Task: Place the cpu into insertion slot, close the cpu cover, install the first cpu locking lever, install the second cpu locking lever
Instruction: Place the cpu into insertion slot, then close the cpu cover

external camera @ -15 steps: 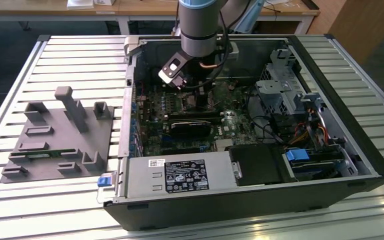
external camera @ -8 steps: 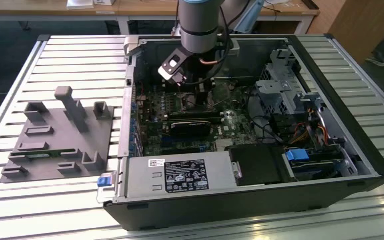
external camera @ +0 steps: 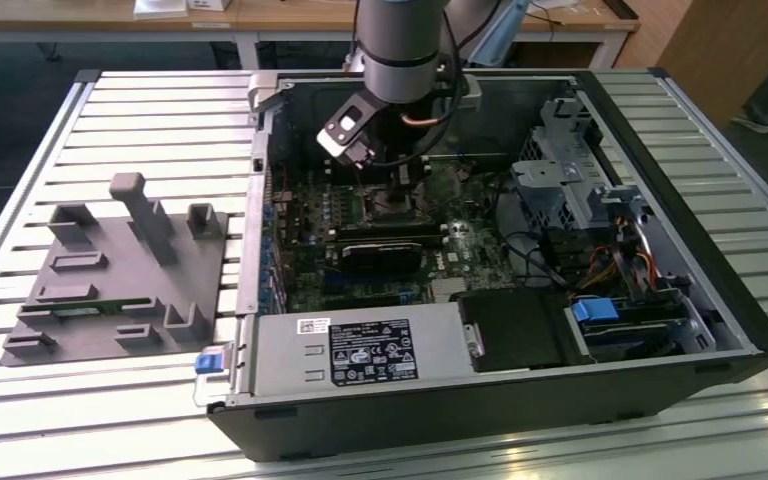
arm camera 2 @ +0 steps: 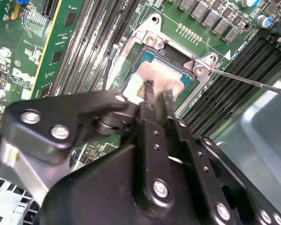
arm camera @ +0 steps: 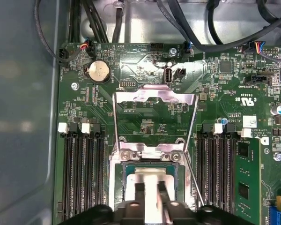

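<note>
Second wrist view shows the gripper (arm camera 2: 157, 91) poised over the slot (arm camera 2: 175, 55), its fingers (arm camera 2: 152, 110) a narrow gap apart with nothing visibly clasped between them. The cpu (arm camera 2: 154, 75) lies flat inside the slot, directly under the fingertips; whether they touch it I cannot tell. A thin lever (arm camera 2: 253, 83) runs out from the slot's corner. In the first wrist view the cover (arm camera: 154, 96) stands swung open from the slot's hinged edge.

Memory slots (arm camera: 82, 173) either side of insertion slot (arm camera: 126, 178)
</note>
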Robot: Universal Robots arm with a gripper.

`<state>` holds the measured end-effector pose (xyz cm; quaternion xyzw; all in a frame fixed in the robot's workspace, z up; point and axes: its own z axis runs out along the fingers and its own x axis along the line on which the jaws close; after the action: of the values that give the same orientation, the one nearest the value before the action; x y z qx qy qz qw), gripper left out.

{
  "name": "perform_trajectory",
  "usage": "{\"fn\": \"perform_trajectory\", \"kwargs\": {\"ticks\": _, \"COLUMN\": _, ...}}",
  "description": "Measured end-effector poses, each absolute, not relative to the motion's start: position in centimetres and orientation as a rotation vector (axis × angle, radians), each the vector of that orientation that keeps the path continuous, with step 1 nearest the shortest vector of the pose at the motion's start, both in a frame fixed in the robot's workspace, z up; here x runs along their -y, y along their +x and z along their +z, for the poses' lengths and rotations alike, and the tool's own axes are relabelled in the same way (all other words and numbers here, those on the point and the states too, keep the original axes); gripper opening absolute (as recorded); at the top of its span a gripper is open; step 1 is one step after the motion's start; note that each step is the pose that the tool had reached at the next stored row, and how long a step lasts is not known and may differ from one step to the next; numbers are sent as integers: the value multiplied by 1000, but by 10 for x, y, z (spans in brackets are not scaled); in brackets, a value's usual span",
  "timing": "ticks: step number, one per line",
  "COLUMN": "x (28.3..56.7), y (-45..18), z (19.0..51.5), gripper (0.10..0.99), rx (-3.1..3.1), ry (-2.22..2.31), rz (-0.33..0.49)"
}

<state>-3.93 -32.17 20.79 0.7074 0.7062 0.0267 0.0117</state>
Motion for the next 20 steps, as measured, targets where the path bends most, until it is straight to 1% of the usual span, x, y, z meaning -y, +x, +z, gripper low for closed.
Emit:
{"fn": "perform_trajectory", "kwargs": {"ticks": 1, "x": 322, "y": -39, "z": 208, "gripper": 239, "rx": -2203, "ry": 2208, "rz": 81}}
{"fn": "perform_trajectory", "kwargs": {"ticks": 3, "x": 322, "y": -38, "z": 208, "gripper": 122, "rx": -2205, "ry": 2209, "rz": 77}}
{"fn": "perform_trajectory", "kwargs": {"ticks": 5, "x": 322, "y": -38, "z": 208, "gripper": 122, "rx": -2205, "ry": 2210, "rz": 76}}
{"fn": "perform_trajectory", "kwargs": {"ticks": 6, "x": 322, "y": -38, "z": 209, "gripper": 106, "rx": -2205, "ry": 2210, "rz": 76}}
{"fn": "perform_trajectory", "kwargs": {"ticks": 20, "x": 322, "y": -38, "z": 212, "gripper": 106, "rx": -2205, "ry": 2210, "rz": 76}}
